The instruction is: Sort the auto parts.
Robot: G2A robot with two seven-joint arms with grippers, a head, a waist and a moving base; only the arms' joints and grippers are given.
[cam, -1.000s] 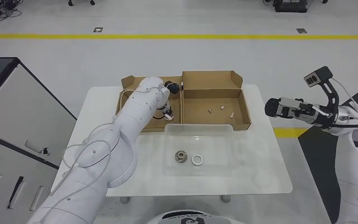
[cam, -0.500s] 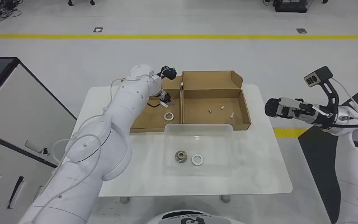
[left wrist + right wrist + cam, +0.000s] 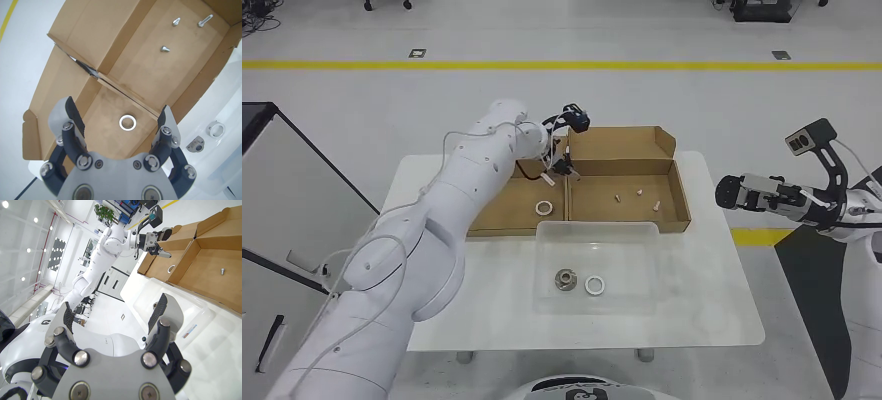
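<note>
Fingers (image 3: 74, 113) of the left gripper (image 3: 117, 106) apart and empty, hanging beyond the far rim of the clear tub (image 3: 627, 255), above the seam between two cardboard boxes. Directly beneath, a silver ring (image 3: 127, 122), flat on the floor of the left box (image 3: 105, 140), set against the tub's far-left corner. Three bolts (image 3: 165, 48) loose in the right box (image 3: 151, 64), flush along the tub's far rim. Inside the tub, near its middle, two parts not yet sorted: a flanged housing (image 3: 564, 280) and, just beside it but not touching, a white collar (image 3: 595, 286).

Likely next: a pick from the tub. Lift clear of the box walls first, then cross the tub's far rim high. Centre over one part only, since collar and housing look close enough for one stroke to nudge both. Turn the wrist to straddle the collar across its outer edge, with neither finger coming down on the housing. Descend straight, stop short of the tub floor, close gently: smooth round metal, probably prone to slipping from a skewed pinch. Collar probably belongs with the ring, the nearest match in shape; housing's destination unclear.

Right gripper (image 3: 115, 299) likewise spread and empty, well off to the tub's right, around the edge of the surface (image 3: 712, 290).
</note>
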